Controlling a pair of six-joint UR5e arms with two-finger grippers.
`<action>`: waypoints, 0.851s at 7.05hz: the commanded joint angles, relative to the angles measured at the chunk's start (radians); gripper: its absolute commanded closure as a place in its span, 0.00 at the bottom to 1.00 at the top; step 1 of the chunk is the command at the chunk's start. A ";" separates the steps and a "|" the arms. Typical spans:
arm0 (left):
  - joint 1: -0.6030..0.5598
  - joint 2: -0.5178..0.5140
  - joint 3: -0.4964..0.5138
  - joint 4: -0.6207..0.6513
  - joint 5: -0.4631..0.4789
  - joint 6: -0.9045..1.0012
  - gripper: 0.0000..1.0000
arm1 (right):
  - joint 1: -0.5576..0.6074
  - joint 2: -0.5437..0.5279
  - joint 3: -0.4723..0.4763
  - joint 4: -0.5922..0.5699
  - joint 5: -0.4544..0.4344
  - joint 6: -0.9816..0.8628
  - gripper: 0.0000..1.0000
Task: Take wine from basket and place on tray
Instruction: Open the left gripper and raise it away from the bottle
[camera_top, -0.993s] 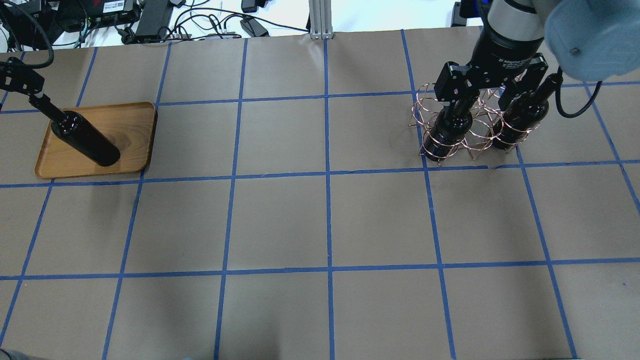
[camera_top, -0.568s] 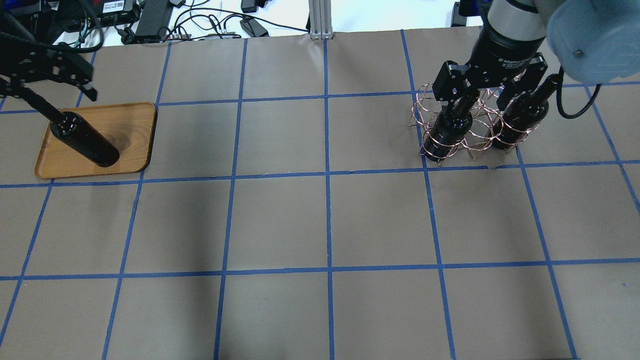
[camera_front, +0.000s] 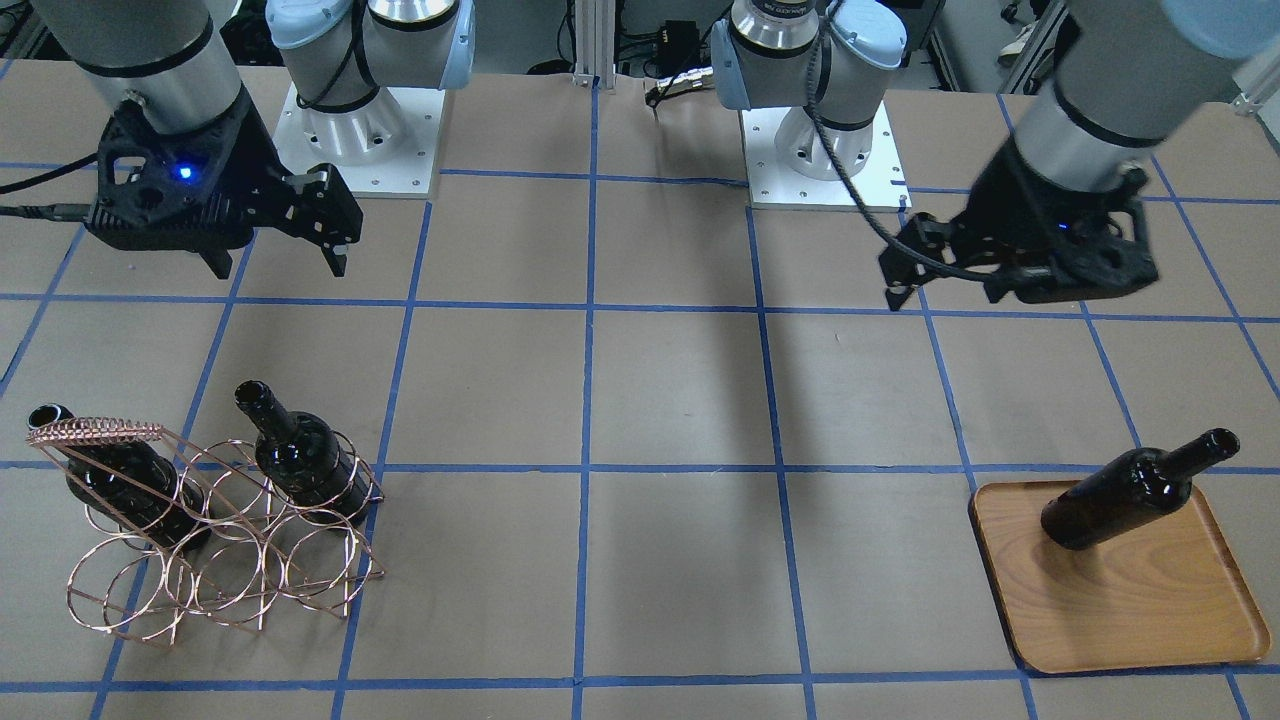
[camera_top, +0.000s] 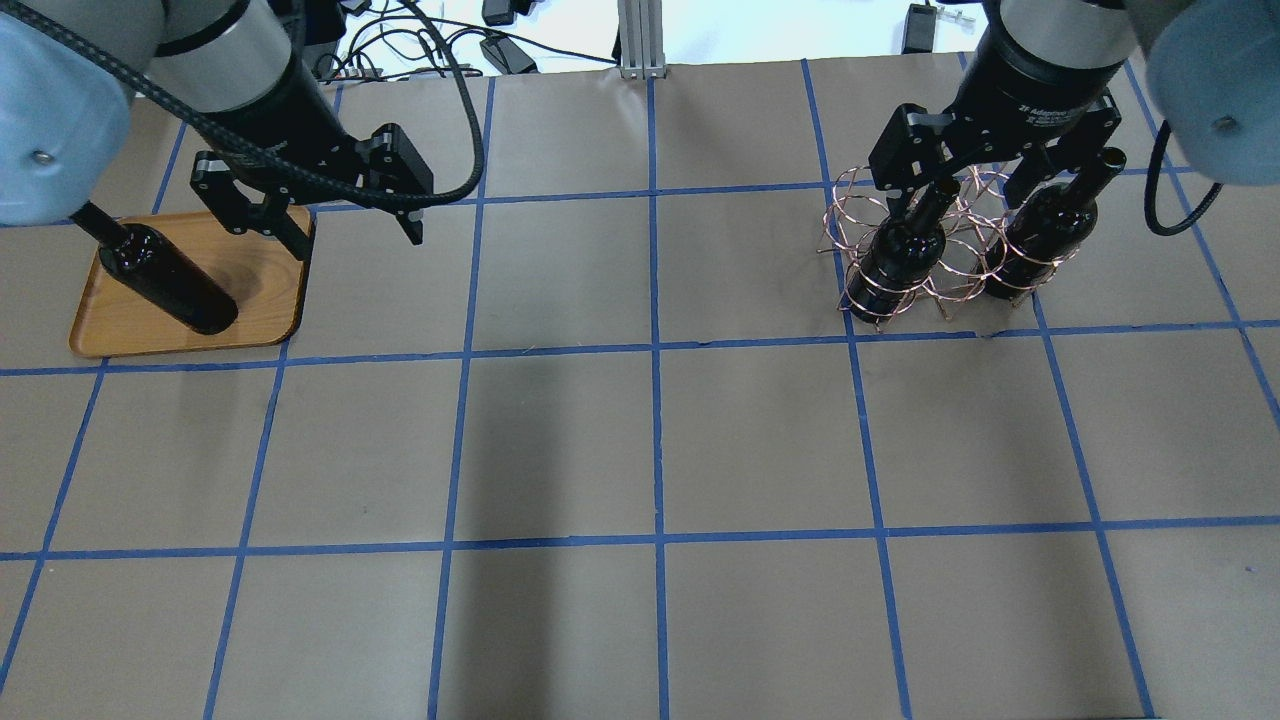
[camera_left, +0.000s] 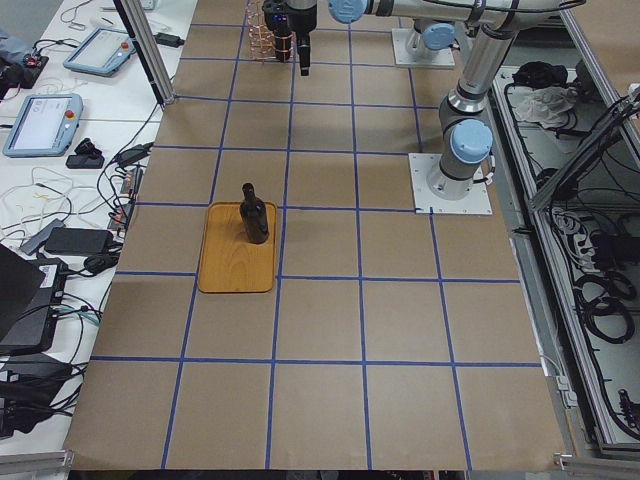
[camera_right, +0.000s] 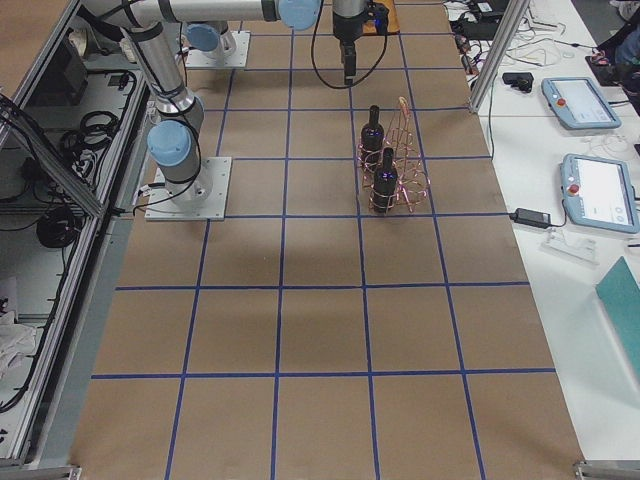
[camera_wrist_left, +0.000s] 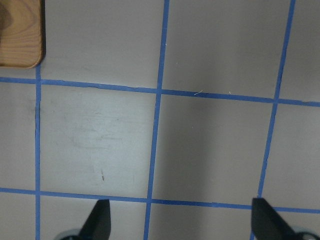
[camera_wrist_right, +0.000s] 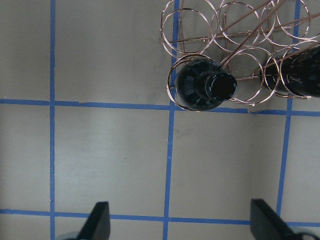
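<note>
One wine bottle (camera_top: 165, 280) stands upright on the wooden tray (camera_top: 265, 305) at the far left; it also shows in the front view (camera_front: 1130, 492) on the tray (camera_front: 1130, 610). My left gripper (camera_top: 355, 228) is open and empty, raised to the right of the tray, and its fingers (camera_wrist_left: 97, 222) frame bare table. The copper wire basket (camera_top: 950, 285) holds two more upright bottles (camera_top: 895, 255) (camera_top: 1040, 235). My right gripper (camera_top: 960, 195) hangs open and empty high above the basket. Its wrist view looks down on one bottle mouth (camera_wrist_right: 220, 86).
The table is brown paper with a blue tape grid. Cables and power bricks (camera_top: 420, 45) lie beyond the far edge. The arm bases (camera_front: 350, 130) stand on white plates at the robot side. Tablets (camera_right: 575, 100) lie on a side bench.
My left gripper has moved away from the bottle neck at the tray, up and to the right, open. The bottle stays on the tray. My right gripper has risen slightly above the basket.
</note>
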 joint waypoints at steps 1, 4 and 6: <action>-0.015 0.035 -0.010 0.004 0.002 -0.014 0.00 | 0.000 -0.001 0.001 0.001 -0.001 0.001 0.00; -0.010 0.049 -0.015 0.021 0.021 -0.013 0.00 | 0.000 -0.002 0.002 0.001 -0.002 -0.002 0.00; -0.007 0.049 -0.017 0.074 0.024 -0.008 0.00 | 0.000 -0.002 0.002 0.001 -0.004 0.000 0.00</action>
